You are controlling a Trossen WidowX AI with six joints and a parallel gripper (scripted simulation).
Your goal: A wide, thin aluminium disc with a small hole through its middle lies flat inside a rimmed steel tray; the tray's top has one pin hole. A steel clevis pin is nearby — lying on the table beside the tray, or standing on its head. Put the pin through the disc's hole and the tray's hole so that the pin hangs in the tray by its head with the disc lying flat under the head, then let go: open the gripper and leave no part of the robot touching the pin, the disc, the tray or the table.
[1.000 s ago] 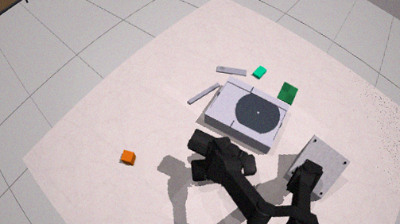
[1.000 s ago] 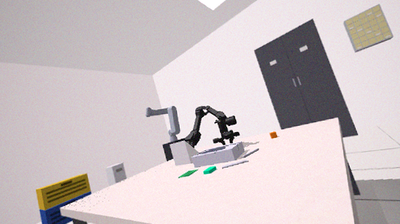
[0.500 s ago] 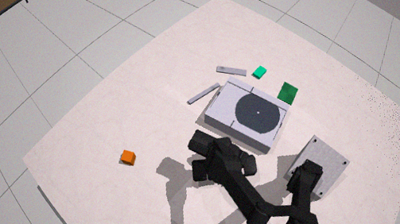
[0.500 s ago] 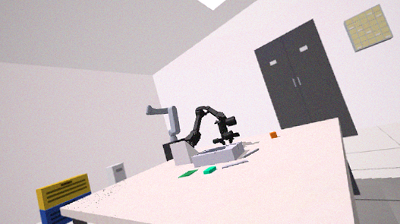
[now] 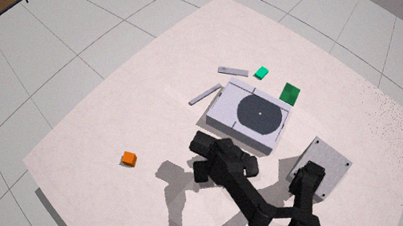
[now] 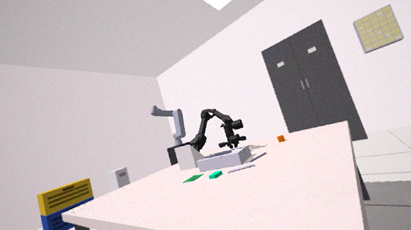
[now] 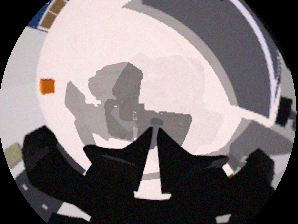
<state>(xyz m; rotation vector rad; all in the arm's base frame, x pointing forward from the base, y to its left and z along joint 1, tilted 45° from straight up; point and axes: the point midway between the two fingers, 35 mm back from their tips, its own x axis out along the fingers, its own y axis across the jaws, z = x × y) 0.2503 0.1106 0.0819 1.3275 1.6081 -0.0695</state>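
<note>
While two black tapered jaws pinch one grey metal pin (image 7: 156, 121) at the wrist view's centre, one dark round disc (image 5: 260, 114) lies in one pale rimmed tray (image 5: 222, 113).

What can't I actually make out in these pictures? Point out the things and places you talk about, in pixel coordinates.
- Pin (image 7: 156, 121): in the wrist view the fingertips cover most of it; in the top view the arm (image 5: 243, 194) hides it.
- Tray's pin hole: the dark disc (image 5: 247, 114) lies over that part of the tray (image 5: 222, 108) in the top view; whether the holes line up is too small to tell.
- Disc in the wrist view: out of the picture, past its upper edge.
- Wall chart (image 6: 378, 28): exterior view, too blurred to read.
</note>
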